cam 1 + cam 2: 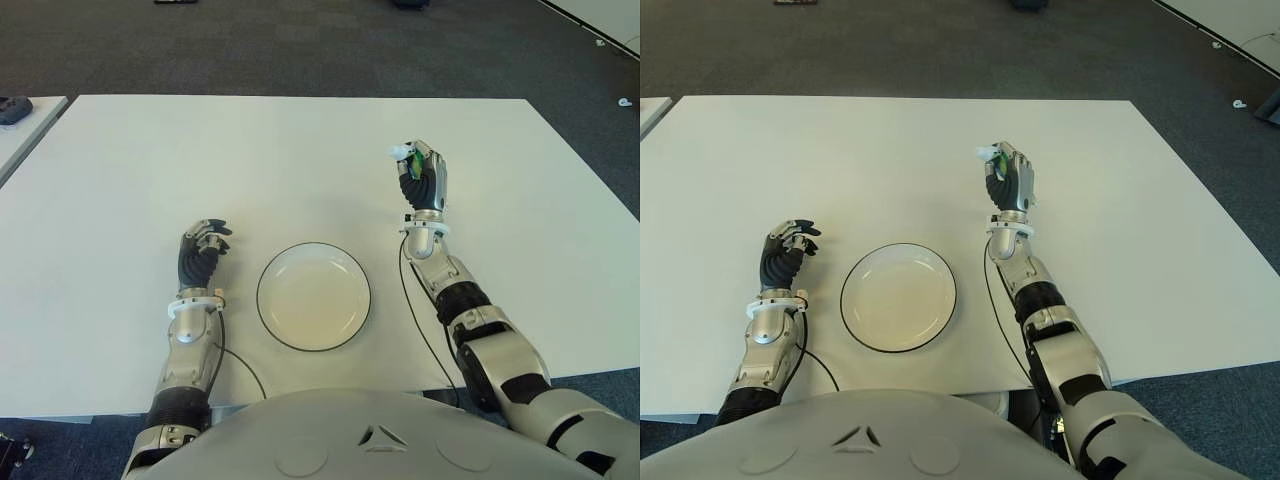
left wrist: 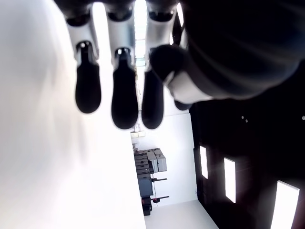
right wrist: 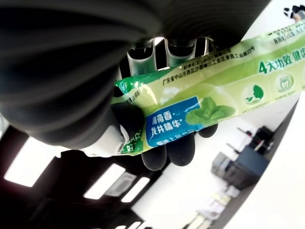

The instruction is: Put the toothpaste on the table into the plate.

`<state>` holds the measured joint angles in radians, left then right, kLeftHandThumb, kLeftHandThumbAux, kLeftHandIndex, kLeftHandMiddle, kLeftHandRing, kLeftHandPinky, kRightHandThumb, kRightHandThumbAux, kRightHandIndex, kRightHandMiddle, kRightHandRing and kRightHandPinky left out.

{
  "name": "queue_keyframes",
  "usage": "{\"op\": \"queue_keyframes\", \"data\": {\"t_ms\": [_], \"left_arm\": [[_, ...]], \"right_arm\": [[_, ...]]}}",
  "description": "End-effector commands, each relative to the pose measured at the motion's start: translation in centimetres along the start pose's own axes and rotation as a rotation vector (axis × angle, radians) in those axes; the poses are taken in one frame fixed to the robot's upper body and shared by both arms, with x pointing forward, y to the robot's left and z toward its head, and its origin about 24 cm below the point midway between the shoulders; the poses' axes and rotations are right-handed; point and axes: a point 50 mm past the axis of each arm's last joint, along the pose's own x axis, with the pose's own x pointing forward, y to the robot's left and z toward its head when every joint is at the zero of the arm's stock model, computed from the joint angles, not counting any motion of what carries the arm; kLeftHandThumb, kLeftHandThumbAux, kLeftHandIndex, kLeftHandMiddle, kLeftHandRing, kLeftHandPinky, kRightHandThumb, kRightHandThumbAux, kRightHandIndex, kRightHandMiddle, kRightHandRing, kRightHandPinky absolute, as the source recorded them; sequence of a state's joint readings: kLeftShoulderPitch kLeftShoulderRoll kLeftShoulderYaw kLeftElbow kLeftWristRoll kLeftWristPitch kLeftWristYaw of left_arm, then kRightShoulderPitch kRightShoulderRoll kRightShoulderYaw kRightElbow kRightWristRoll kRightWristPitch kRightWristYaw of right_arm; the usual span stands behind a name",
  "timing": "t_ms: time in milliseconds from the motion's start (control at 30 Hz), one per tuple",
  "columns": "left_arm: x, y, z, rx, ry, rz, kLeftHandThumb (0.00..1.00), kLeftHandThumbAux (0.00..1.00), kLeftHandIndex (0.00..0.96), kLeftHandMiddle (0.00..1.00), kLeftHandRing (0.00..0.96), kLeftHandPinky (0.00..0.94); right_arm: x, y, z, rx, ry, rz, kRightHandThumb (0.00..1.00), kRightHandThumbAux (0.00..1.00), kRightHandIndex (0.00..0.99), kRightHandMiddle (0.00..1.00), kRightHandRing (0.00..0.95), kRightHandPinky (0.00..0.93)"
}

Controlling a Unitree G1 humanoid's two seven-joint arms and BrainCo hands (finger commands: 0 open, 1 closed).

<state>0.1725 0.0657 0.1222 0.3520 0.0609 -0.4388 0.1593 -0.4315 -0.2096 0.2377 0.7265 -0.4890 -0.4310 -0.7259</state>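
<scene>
Plate (image 1: 314,296), white with a dark rim and nothing in it, sits nearest on the white table (image 1: 120,160), between the two arms. Left hand (image 1: 203,252) shows just left of the plate, its fingers curled loosely with nothing between them. Farther back and to the right of the plate, the right hand (image 1: 424,178) is raised with its fingers wrapped around the toothpaste (image 3: 205,107), a green tube with a blue label and mint leaves. In the eye views only the tube's white end pokes out at the hand's far left side. The toothpaste is held clear of the plate, not over it.
</scene>
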Motion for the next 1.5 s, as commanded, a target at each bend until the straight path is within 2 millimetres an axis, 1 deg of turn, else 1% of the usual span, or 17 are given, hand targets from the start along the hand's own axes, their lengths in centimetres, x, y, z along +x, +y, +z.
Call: {"op": "queue_keyframes", "data": {"t_ms": [33, 233, 367, 500, 700, 900, 1033, 1233, 1500], "left_arm": [[0.3, -0.3, 0.1, 0.012, -0.005, -0.008, 0.834, 0.682, 0.404, 0.488, 0.626, 0.627], [0.5, -0.3, -0.1, 0.024, 0.009, -0.019, 0.833, 0.683, 0.402, 0.49, 0.626, 0.606], [0.6, -0.4, -0.2, 0.033, 0.02, -0.02, 0.833, 0.683, 0.401, 0.492, 0.628, 0.608], [0.6, -0.4, -0.3, 0.046, 0.031, -0.02, 0.833, 0.683, 0.398, 0.496, 0.631, 0.608], [0.6, -0.4, -0.4, 0.058, 0.055, -0.019, 0.832, 0.683, 0.398, 0.496, 0.631, 0.605], [0.7, -0.4, -0.3, 0.051, 0.063, -0.023, 0.832, 0.683, 0.398, 0.499, 0.637, 0.626], [0.6, -0.5, -0.2, 0.034, 0.06, -0.019, 0.832, 0.683, 0.396, 0.502, 0.636, 0.616], [0.5, -0.5, -0.1, 0.025, 0.047, -0.013, 0.832, 0.683, 0.399, 0.497, 0.627, 0.605], [0.4, -0.5, -0.1, 0.023, 0.054, -0.014, 0.833, 0.682, 0.402, 0.493, 0.627, 0.612]], "right_arm": [[-1.2, 0.2, 1.6, 0.068, -0.063, 0.057, 0.707, 0.721, 0.439, 0.886, 0.885, 0.869], [-2.0, -0.1, 2.9, 0.122, -0.121, 0.131, 0.706, 0.721, 0.439, 0.883, 0.877, 0.854], [-2.8, 0.0, 4.6, 0.169, -0.204, 0.212, 0.706, 0.722, 0.439, 0.88, 0.871, 0.848], [-3.5, 0.0, 5.6, 0.195, -0.266, 0.301, 0.706, 0.722, 0.439, 0.874, 0.865, 0.841], [-4.3, 0.0, 6.4, 0.2, -0.33, 0.437, 0.707, 0.722, 0.439, 0.863, 0.854, 0.829], [-4.9, 0.2, 6.9, 0.178, -0.383, 0.584, 0.709, 0.72, 0.439, 0.855, 0.849, 0.833], [-6.1, 0.7, 7.8, 0.148, -0.45, 0.739, 0.711, 0.719, 0.44, 0.856, 0.847, 0.836], [-7.1, 1.2, 8.4, 0.109, -0.485, 0.855, 0.713, 0.716, 0.441, 0.845, 0.835, 0.833], [-8.0, 2.1, 8.2, 0.057, -0.503, 0.958, 0.71, 0.716, 0.441, 0.847, 0.839, 0.854]]}}
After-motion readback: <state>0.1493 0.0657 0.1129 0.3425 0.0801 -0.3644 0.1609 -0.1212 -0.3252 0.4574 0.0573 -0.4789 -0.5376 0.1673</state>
